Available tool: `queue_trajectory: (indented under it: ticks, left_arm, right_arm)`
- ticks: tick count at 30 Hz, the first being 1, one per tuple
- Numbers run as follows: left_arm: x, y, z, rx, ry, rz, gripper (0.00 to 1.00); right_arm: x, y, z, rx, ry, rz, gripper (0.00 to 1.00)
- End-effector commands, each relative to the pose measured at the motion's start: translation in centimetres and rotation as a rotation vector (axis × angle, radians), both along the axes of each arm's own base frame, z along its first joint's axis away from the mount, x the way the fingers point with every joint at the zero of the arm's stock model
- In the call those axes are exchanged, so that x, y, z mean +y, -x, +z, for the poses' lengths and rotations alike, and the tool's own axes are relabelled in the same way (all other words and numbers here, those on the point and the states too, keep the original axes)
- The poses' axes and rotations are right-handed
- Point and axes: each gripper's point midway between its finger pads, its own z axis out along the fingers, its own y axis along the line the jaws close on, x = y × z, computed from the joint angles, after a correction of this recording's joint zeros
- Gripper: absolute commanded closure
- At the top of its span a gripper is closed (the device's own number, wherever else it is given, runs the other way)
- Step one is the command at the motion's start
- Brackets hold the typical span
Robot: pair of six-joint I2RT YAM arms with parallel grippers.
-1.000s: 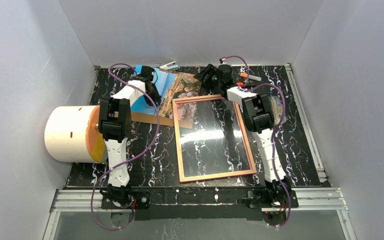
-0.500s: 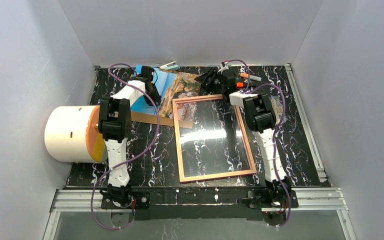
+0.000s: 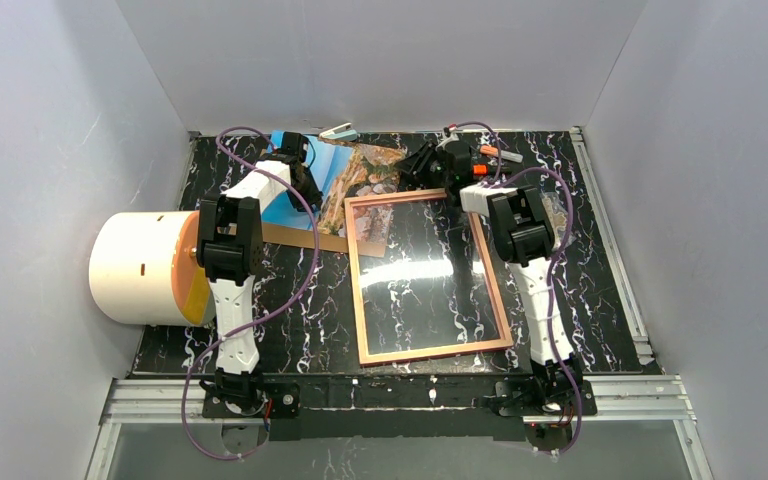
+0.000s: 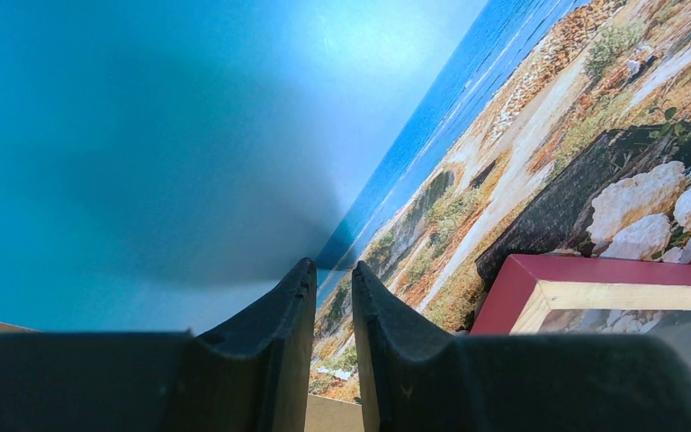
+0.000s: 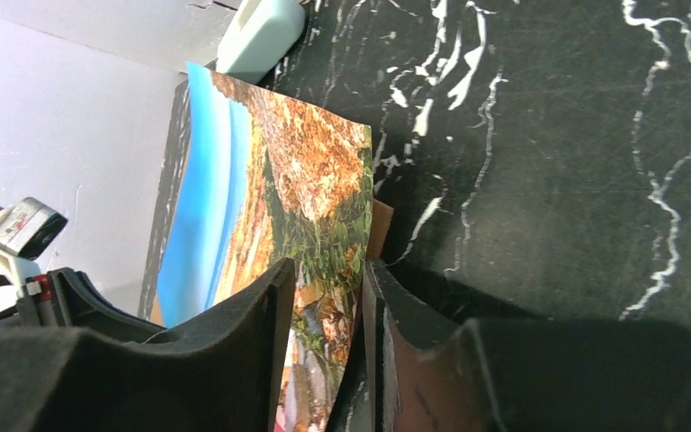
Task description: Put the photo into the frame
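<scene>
Photo point(image 3: 355, 165), sea-and-rock print, lies face up at the far side of a black marbled table point(image 3: 580, 250), just beyond the frame point(image 3: 435, 351).

Top view: the frame is flat btwn the two arms, long axis running near to far. The photo's long axis runs across that, roughly L to R w/ a slant. Blue sky end is by the left gripper point(image 3: 305, 180), rocky end by the right gripper point(image 3: 412, 165). Each gripper sits at one end of the sheet. The R one is nearer the frame's far edge. A brown backing board point(image 3: 290, 237) pokes out under the L arm. My read: the sheet has to come toward the near side to sit over the frame, so the coming move turns on that crosswise lie.

L wrist view: the sky fills most of the shot, w/ the shore at R. The fingers point(image 4: 279, 351) are almost together, only a slit btwn them, and the print shows through it. Can't tell if they pinch anything. The frame's corner point(image 4: 540, 288) appears to overlap the photo's edge.

R wrist view: the sheet is bowed up off the table, and its rocky edge drops into the gap btwn the R fingers point(image 5: 234, 360). The jaws are narrow, one each side of that edge. Can't tell if they've clamped it yet.
</scene>
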Motion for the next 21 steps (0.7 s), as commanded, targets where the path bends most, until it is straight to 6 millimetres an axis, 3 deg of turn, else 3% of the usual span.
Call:
queue_trajectory:
  ticks: [1,2,5,9,17,21]
  left_arm:
    - [0.5,3.2,-2.3,0.127,-0.027,-0.016,0.8]
    - [0.5,3.3,-2.4,0.13,-0.029,-0.016,0.8]
    - [0.6,3.4,-2.4,0.13,-0.034,-0.016,0.8]
    - [0.7,3.6,-2.5,0.137,-0.039,-0.016,0.8]
    - [0.5,3.6,-2.7,0.144,-0.03,-0.02,0.8]
    - [0.5,3.6,-2.6,0.144,-0.031,-0.023,0.8]
  right_arm:
    - [0.9,0.2,8.3,-0.161,-0.024,0.029,0.58]
    - [1.1,0.4,8.7,-0.177,-0.033,0.043,0.59]
    - [1.6,0.7,10.0,-0.222,-0.038,0.091,0.76]
    - [1.6,1.3,9.7,-0.22,-0.025,0.112,0.77]
    - [3.0,1.6,6.5,-0.171,-0.032,0.22,0.56]
    - [3.4,1.2,4.9,-0.164,-0.015,0.237,0.54]
